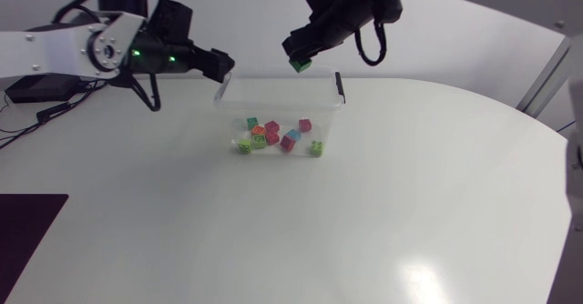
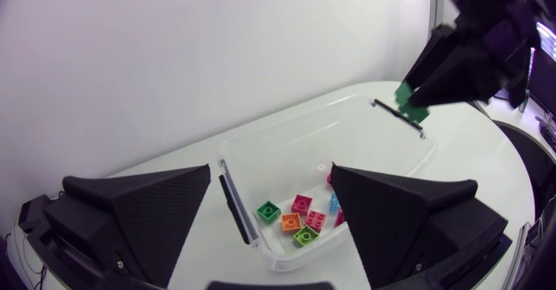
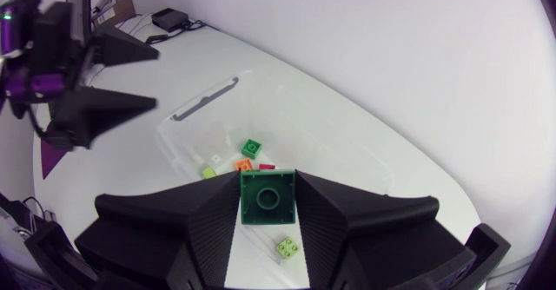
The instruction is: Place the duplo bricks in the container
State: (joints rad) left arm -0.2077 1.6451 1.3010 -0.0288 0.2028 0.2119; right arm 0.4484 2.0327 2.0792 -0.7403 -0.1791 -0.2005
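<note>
A clear plastic container (image 1: 273, 90) stands at the back middle of the table, with several duplo bricks (image 1: 273, 136) in red, pink, green, orange and blue on its floor. My right gripper (image 1: 296, 56) hangs above the container's far rim, shut on a dark green brick (image 1: 300, 65). In the right wrist view that green brick (image 3: 268, 196) sits hollow underside up between the fingers, over the container (image 3: 204, 103). My left gripper (image 1: 226, 65) is at the container's left end, open and empty. From its wrist view the fingers (image 2: 148, 203) stand wide apart above the container (image 2: 287, 138) and the loose bricks (image 2: 295, 220).
Black clip handles (image 1: 340, 87) sit on the container's short ends. A dark mat (image 1: 27, 231) lies at the table's front left corner. The table's white surface (image 1: 319, 222) stretches in front of the container.
</note>
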